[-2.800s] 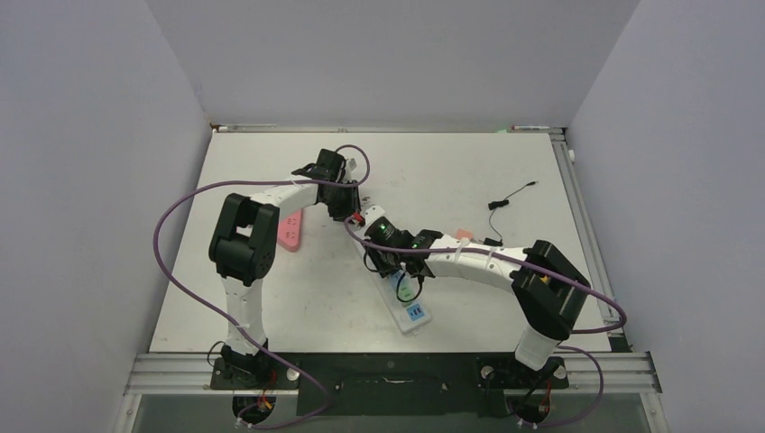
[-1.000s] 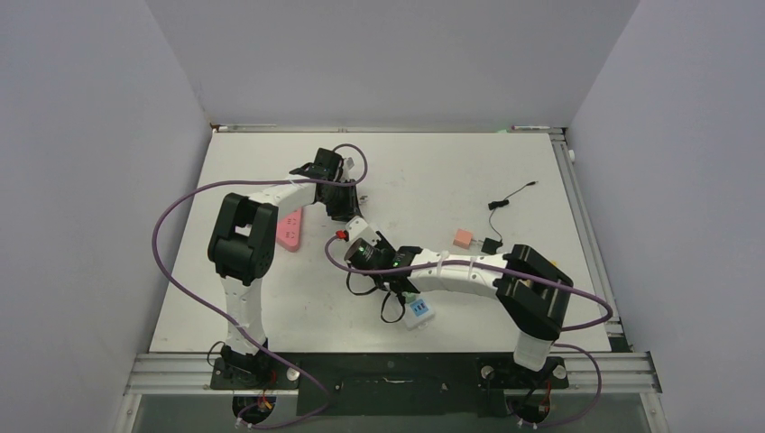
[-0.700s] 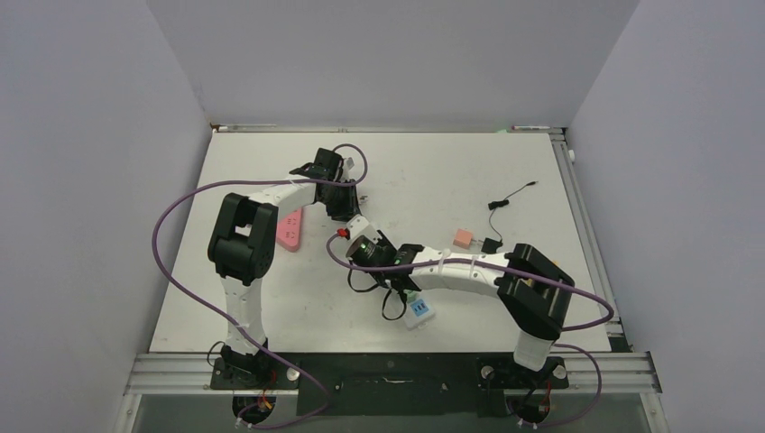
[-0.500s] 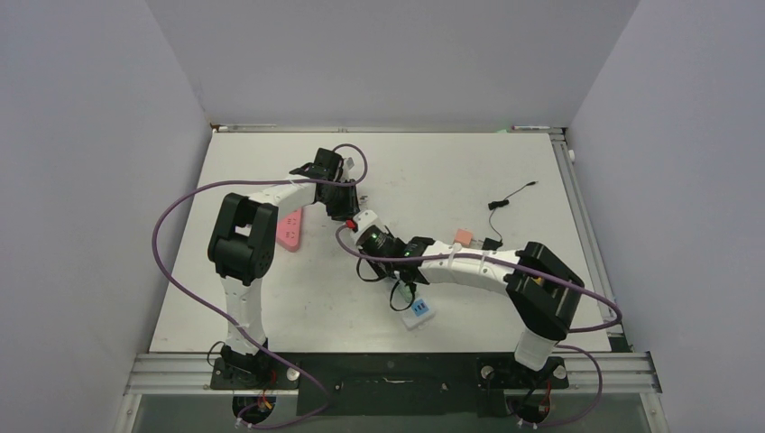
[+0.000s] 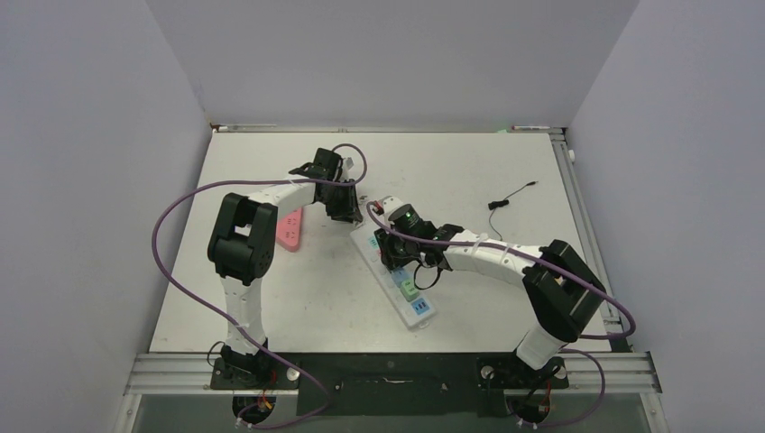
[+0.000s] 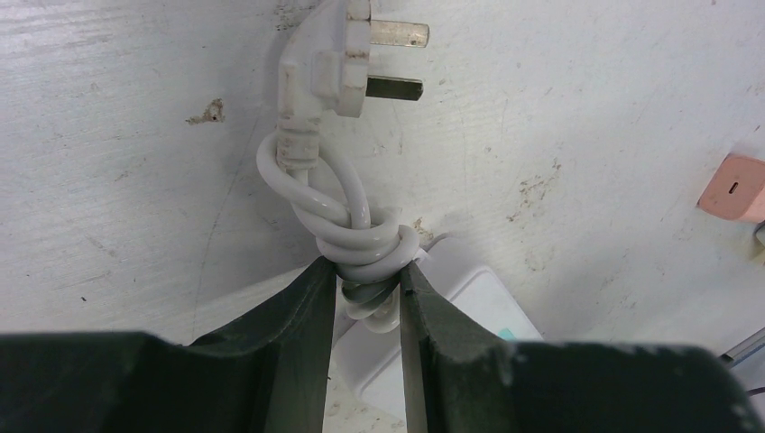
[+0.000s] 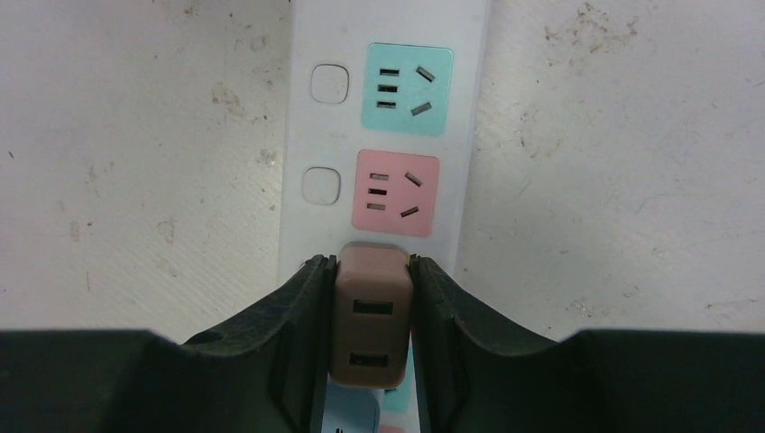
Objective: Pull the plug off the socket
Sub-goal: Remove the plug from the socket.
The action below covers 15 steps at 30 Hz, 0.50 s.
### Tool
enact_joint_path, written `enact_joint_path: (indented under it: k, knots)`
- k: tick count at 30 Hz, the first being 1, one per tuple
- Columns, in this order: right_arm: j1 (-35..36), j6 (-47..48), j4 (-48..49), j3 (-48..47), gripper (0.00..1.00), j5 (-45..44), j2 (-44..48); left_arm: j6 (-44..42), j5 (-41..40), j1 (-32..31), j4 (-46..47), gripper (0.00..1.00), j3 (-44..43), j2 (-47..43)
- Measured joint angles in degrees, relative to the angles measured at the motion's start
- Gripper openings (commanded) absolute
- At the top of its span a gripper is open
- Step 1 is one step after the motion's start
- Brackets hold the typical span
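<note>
Clamping brown plug (image 7: 372,316), right tool (image 7: 370,271); plug's long axis parallels power strip (image 7: 325,135).

Lab cell, grey walls (image 5: 81,180), alu rail (image 5: 388,368)

The long white power strip (image 7: 383,135) is smooth, semi-gloss plastic. The brown rectangular adapter plug (image 7: 372,311) is smooth matt plastic. The white knotted cable (image 6: 361,239) has a smooth rubbery sheath; its white plug (image 6: 325,63) carries dull metal pins. The black fingers (image 7: 290,343) are matt. The white bench (image 7: 117,135) is matt and scuffed.

The scuffed white worktop (image 5: 469,171) is carrying a power strip (image 5: 417,305) near its middle, a pink wedge (image 5: 290,229) lying left, a thin black cable (image 5: 511,194) lying right.
</note>
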<state>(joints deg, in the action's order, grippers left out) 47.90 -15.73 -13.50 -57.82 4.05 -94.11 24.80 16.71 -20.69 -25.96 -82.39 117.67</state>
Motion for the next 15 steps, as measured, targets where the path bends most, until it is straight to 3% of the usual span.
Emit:
enact_joint_path:
  k: [7, 15]
  knots:
    - [-3.78, -1.20, 3.28, 2.27, 0.05, 6.80, 0.92, 0.00, 0.00, 0.31, 0.00, 0.00, 0.00, 0.00]
    - [-4.35, -1.44, 3.87, 2.56, 0.05, 7.74, 0.98, 0.00, 0.00, 0.44, 0.00, 0.00, 0.00, 0.00]
